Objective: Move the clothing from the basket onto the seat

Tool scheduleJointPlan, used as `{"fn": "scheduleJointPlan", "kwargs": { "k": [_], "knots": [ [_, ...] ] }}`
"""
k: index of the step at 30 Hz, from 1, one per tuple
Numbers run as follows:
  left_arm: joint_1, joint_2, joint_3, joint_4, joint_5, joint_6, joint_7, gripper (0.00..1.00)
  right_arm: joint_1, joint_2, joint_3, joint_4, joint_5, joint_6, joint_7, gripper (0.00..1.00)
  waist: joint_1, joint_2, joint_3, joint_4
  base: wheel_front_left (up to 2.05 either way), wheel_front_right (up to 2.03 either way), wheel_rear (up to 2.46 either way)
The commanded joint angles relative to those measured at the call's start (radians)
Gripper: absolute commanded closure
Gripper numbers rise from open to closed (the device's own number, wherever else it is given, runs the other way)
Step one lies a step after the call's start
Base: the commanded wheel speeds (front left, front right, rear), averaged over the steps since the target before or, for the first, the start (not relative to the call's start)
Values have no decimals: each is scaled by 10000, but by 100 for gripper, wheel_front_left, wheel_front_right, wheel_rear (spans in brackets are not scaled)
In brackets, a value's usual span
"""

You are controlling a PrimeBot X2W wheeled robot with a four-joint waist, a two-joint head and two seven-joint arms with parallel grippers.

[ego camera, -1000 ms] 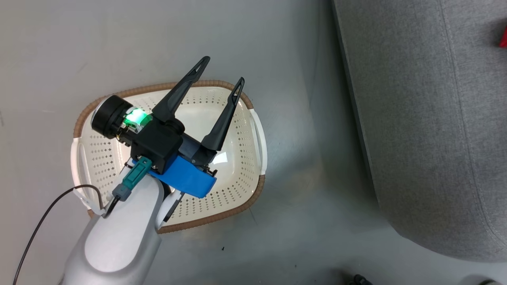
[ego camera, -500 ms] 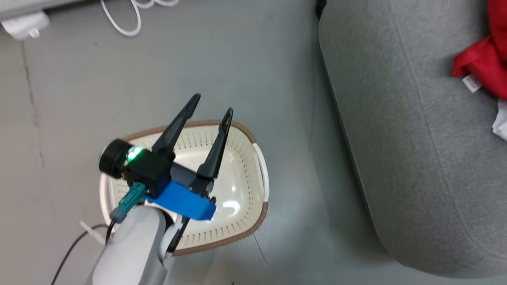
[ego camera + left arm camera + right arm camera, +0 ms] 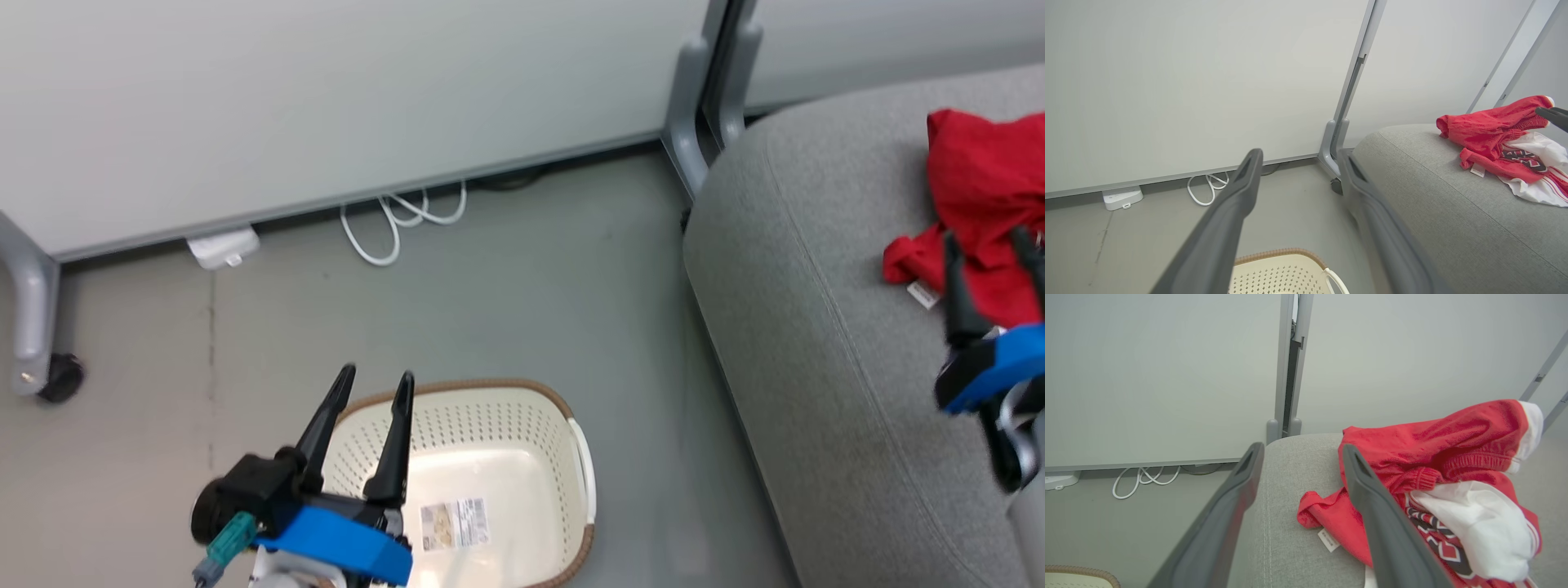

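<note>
Left gripper (image 3: 377, 374) hung above left end of cream perforated plastic basket with brown woven-look rim (image 3: 490, 382), dark fingers spread wide, gripping nothing, pointing at the wall. Basket sat on grey floor (image 3: 531, 286), white handle at its right end, long axis across head view. Rounded grey fabric seat (image 3: 800, 327) lay to its right. Crumpled red jersey clothing with white trim (image 3: 980, 171) was heaped on seat, right gripper (image 3: 986, 241) beside it, fingers wide apart, holding nothing
</note>
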Motion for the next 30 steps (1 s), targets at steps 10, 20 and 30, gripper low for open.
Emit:
{"fn": "scheduleJointPlan", "kwargs": {
  "k": [10,20,30],
  "knots": [
    [1288,-53,813,260,-80,-12,-31,0,3757,1577,-583,-4280,-713,-13,1313,0,4,0,-1656,1195,0,0,0],
    [1375,-59,1452,782,4,-61,-31,0,6101,3142,-866,-6935,-1260,-11,2202,0,4,0,-1917,1484,0,0,0],
    [1247,-59,1554,1069,55,-86,-31,0,6502,3565,-1123,-7568,-1476,-11,2379,0,4,0,-1925,1486,0,0,0]
  ]
}}
